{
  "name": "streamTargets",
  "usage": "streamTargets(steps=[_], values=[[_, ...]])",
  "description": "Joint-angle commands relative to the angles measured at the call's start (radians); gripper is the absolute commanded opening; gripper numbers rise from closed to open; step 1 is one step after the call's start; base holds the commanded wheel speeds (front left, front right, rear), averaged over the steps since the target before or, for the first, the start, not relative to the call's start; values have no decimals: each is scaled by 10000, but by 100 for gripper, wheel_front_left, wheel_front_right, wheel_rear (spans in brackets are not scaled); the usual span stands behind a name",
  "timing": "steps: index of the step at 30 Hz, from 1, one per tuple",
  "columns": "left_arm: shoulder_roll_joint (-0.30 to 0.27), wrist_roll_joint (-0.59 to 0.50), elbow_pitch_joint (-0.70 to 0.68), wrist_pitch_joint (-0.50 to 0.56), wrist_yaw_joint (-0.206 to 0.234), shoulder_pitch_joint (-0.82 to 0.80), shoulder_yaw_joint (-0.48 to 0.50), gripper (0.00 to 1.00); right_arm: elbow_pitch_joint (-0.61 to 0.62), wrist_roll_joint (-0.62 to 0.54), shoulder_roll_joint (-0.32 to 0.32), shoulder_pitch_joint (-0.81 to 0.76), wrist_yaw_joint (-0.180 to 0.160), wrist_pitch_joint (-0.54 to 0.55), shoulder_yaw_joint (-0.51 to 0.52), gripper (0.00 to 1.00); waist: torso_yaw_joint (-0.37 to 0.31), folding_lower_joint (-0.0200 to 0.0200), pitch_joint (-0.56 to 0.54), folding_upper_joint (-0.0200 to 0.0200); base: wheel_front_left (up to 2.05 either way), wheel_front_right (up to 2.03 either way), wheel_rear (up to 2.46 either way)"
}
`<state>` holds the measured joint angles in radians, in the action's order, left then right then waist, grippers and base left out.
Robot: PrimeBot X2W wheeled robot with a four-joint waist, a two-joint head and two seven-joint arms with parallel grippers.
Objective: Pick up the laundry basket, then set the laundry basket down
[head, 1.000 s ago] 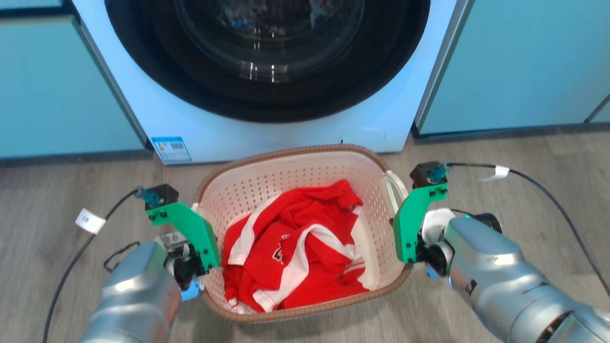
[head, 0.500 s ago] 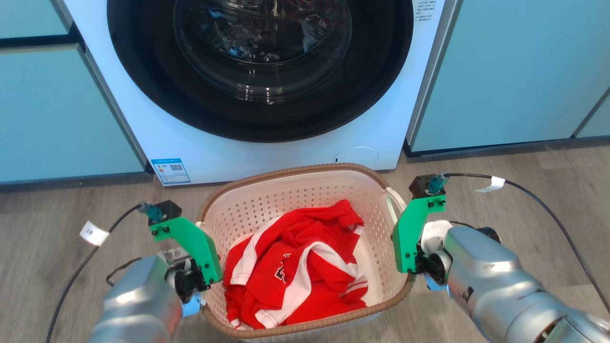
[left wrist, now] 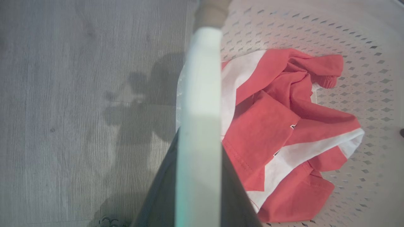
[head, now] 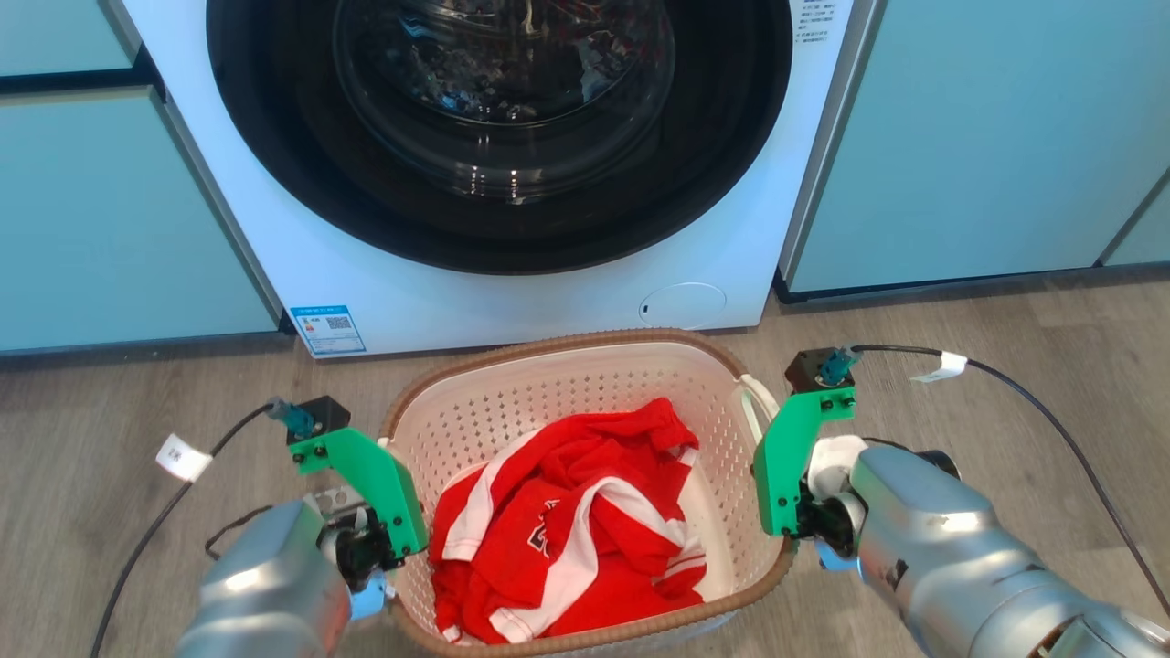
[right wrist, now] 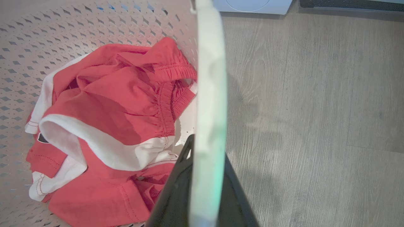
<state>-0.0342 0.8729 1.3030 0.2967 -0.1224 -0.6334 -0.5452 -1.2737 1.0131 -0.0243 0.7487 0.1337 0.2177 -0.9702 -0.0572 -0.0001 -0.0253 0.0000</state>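
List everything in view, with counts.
laundry basket: 1, white, brown rim, before the washing machine
red-and-white clothing: count unclear, crumpled inside the basket
washing machine: 1, white, dark round door, behind basket
label: 1, blue-white, machine's lower corner
cabinets: 2, teal, flanking the machine
floor: 1, grey wood, underneath
camera mounts: 2, green, on the wrists
left gripper: 1, dark fingers, shut on left handle
right gripper: 1, dark fingers, shut on right handle

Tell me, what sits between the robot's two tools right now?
The laundry basket, with a crumpled red-and-white garment inside. The left tool and right tool grip its opposite sides. The head view shows this.
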Motion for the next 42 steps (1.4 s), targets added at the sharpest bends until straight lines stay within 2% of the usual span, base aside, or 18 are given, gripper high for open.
streamTargets(steps=[1,30,34,42], values=[[-623,135,-202,-88,-82,-539,200,0,-154,-18,-269,95,-30,-68,-38,0,1,1,7,0,0,0,0],[-771,465,-227,-281,-82,-664,-184,0,-84,321,-260,176,-30,-156,-255,0,-46,1,275,0,0,0,0],[-785,483,-234,-434,-82,-745,-239,0,-46,360,-260,266,-30,-288,-286,0,-101,1,574,0,0,0,0],[-964,520,-404,-781,-82,-1300,-315,0,-45,372,-260,971,-30,-599,-286,0,-290,1,2025,0,0,0,0]])
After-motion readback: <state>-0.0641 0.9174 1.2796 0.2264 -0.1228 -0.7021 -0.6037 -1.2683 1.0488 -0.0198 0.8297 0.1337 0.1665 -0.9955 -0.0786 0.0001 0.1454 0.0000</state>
